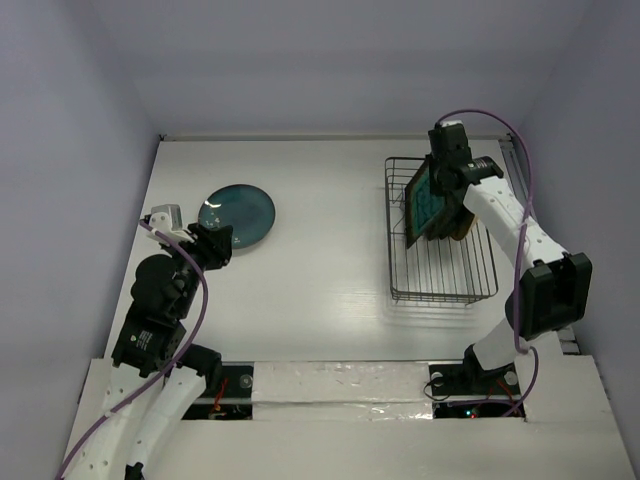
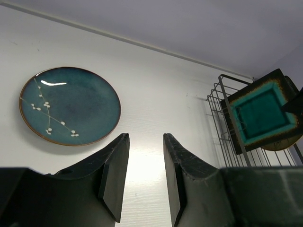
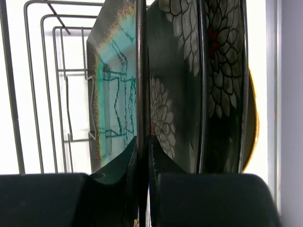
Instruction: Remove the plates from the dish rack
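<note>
Right hand point(image 3: 143, 140) pinching teal-centred plate point(image 3: 113, 85), left hand point(image 2: 146, 138) empty

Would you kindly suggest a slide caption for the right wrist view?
In the dish rack, right jaws pinch the teal-centred square plate beside a flowered plate.

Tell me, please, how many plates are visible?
5: round teal plate on the table; in the dish rack, teal-centred square plate, two black floral plates, tan plate. Others may be hidden.
</note>
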Robot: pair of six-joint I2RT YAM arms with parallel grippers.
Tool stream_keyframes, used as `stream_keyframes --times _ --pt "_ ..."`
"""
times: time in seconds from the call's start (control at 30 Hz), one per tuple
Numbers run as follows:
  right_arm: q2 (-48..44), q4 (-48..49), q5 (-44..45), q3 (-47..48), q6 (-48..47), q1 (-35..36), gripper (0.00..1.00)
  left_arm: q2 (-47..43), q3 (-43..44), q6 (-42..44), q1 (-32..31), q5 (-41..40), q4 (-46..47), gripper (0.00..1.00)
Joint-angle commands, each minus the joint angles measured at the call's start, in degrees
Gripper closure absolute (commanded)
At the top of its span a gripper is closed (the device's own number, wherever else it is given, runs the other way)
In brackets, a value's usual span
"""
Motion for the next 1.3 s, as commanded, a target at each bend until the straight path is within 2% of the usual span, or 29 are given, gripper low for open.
stream_keyframes --times 0.0,0.37,0.5,0.77,0.83,0.93,0.97,1.07,1.27 --pt "-4.23 1.27 3.19 6.63 -1.18 0.16 1.00 0.35 0.10 0.07 -0.23 0.92 3.28 0.68" --pt "-10.02 1.88 2.75 12.00 -0.49 0.68 1.00 -0.01 0.01 0.07 -0.23 1.01 3.36 0.67" --pt "-14.67 2.14 3.20 13.93 0.48 1.83 1.00 -0.01 0.01 0.07 -0.23 1.01 3.27 0.67" --pt "-19.78 8.11 2.67 12.18 2.85 11.22 1.00 -0.36 0.01 0.07 0.30 1.01 3.36 0.67" --pt "-19.87 13.18 -0.57 9.99 4.78 14.47 1.00 -0.62 0.01 -0.02 0.30 1.01 3.19 0.67" --pt "-18.91 21.61 -11.01 3.32 9.96 16.50 1.00 -0.80 0.01 -0.02 0.30 0.83 3.19 0.67" --pt "-17.69 25.66 -16.96 0.08 12.59 17.64 1.00 -0.97 0.01 -0.02 0.30 0.66 3.10 0.66" --pt "-15.31 29.99 -25.33 -3.63 15.50 19.57 1.00 -1.15 0.01 -0.11 0.30 0.48 2.92 0.65" --pt "-10.12 37.64 -34.31 -11.28 19.02 23.27 1.00 -1.06 -0.07 -0.20 0.83 0.92 2.66 0.64"
